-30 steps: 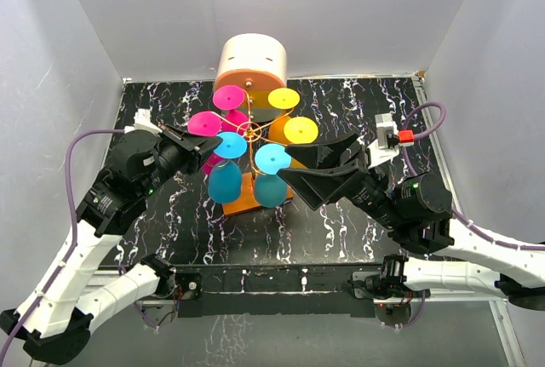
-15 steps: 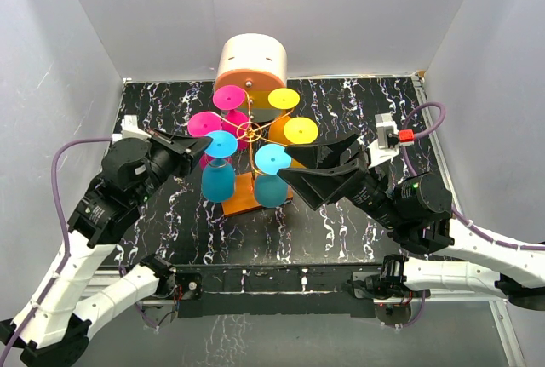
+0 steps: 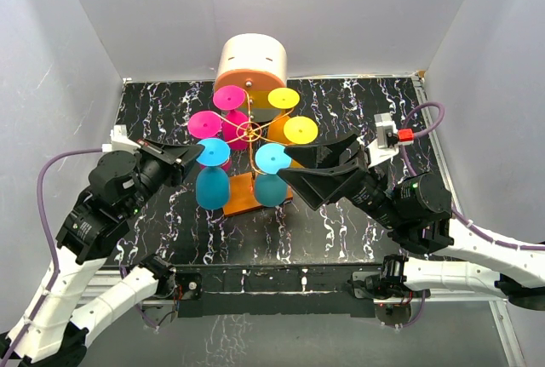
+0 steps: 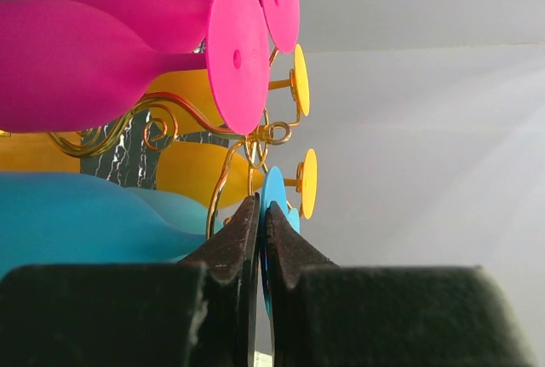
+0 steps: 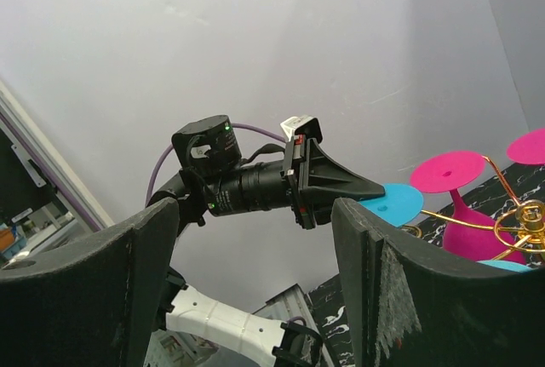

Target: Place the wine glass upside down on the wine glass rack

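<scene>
Left tool (image 3: pixel 197 152): clamped tight on the thin edge of the wine glass's foot.
Right tool (image 3: pixel 294 165): jaws spread wide and holding nothing, hovering just right of the rack beside a second blue glass (image 3: pixel 271 188).
Wine glass (image 3: pixel 211 186): blue, hanging bowl down at the front-left of the wine glass rack (image 3: pixel 249 131), above the worktop (image 3: pixel 341 222). Whether its stem sits in a scroll arm cannot be told.
Risk, slipping: the grip is an edge pinch on a smooth flat disc with the bowl's weight below, so a jolt could likely swing or drop the glass.
Risk, neighbours: the magenta glasses (image 3: pixel 209 123) hang just beside it, and a wide sideways move could knock them off their arms.
Risk, rack: the wire stand looks light, so a stem pushed hard against a scroll could shift or tip it on its orange base.
Risk, early release: letting go before the foot rests on the wire would drop the glass.
Materials: the glasses look like matte opaque plastic, with rounded bowls and flat round feet.
Rack build: thin, shiny gold wire curled into scrolls around a central post.
Worktop surface: glossy black with white veining.
</scene>
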Controlling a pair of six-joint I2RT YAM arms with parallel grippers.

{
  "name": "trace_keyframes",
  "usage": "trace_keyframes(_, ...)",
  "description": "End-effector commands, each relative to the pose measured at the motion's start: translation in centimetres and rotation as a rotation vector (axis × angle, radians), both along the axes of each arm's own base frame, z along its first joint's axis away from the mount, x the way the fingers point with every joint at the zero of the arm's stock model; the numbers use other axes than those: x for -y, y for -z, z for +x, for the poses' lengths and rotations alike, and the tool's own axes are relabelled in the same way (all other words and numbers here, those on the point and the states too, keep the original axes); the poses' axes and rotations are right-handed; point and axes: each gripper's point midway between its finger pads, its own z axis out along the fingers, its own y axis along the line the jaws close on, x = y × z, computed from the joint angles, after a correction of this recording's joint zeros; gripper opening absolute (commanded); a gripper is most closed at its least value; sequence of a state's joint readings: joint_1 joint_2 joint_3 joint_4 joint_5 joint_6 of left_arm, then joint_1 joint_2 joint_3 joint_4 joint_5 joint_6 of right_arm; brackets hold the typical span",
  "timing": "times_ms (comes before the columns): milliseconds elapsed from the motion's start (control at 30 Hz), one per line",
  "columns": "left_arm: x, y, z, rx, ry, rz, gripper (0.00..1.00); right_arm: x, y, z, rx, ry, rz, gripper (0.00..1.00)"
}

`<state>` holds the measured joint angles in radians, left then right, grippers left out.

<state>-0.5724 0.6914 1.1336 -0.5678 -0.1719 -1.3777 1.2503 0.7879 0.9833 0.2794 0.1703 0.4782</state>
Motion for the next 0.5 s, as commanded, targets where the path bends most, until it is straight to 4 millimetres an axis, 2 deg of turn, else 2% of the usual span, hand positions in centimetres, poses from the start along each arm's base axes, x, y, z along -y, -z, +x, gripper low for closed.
trace_keyframes(0,0.0,0.0,-0.5,0.000,0.015,-0.004,0.00,0.0,0.0,-0.1,-0.009,-0.003,0.015,0.71)
trace_keyframes(200,0.3,-0.3,-0.9,0.011,0.046,0.008,0.00,0.1,0.3,0.0,-0.019,0.001,0.015,0.71)
trace_keyframes(467,1.7,-1.3,-0.5,0.045,0.126,0.081,0.00,0.1,0.3,0.2,-0.025,0.009,0.010,0.71)
